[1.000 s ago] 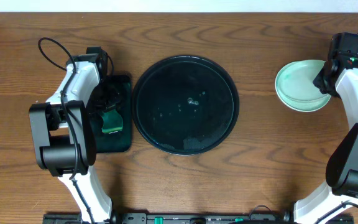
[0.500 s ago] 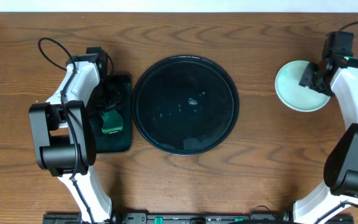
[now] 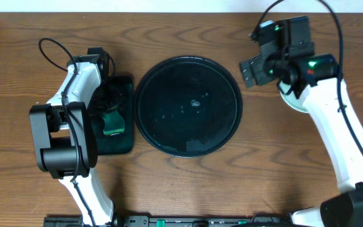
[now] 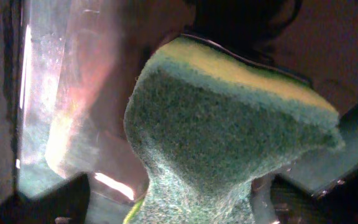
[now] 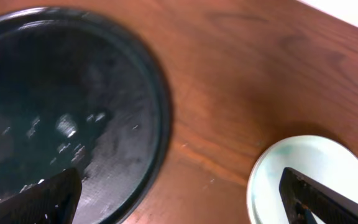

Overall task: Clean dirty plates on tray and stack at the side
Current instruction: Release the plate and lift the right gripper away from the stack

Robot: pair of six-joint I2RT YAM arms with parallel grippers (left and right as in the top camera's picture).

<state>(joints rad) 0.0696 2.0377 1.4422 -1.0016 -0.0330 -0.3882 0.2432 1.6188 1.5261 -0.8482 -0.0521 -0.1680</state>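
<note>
The round black tray [image 3: 188,106] lies mid-table with no plate on it, only wet streaks. Its rim [image 5: 160,124] shows in the right wrist view. The plates [image 3: 293,104] sit stacked on the wood to the tray's right, mostly hidden under my right arm. The pale top plate [image 5: 303,155] shows at the lower right. My right gripper [image 3: 252,70] [image 5: 182,199] hangs open and empty over bare wood between tray and plates. My left gripper [image 3: 111,120] [image 4: 176,210] is open around a green and yellow sponge [image 4: 229,143], with a gap on the left side.
A small dark-green rectangular tray [image 3: 121,142] lies left of the black tray, under my left gripper and the sponge. Brown wood tabletop [image 5: 241,74] lies between the black tray and the plates. A pale wall edge runs along the far side.
My right gripper opened, let go at the plates and swung up and left towards the black tray, now covering most of the stack. The left arm has not moved.
</note>
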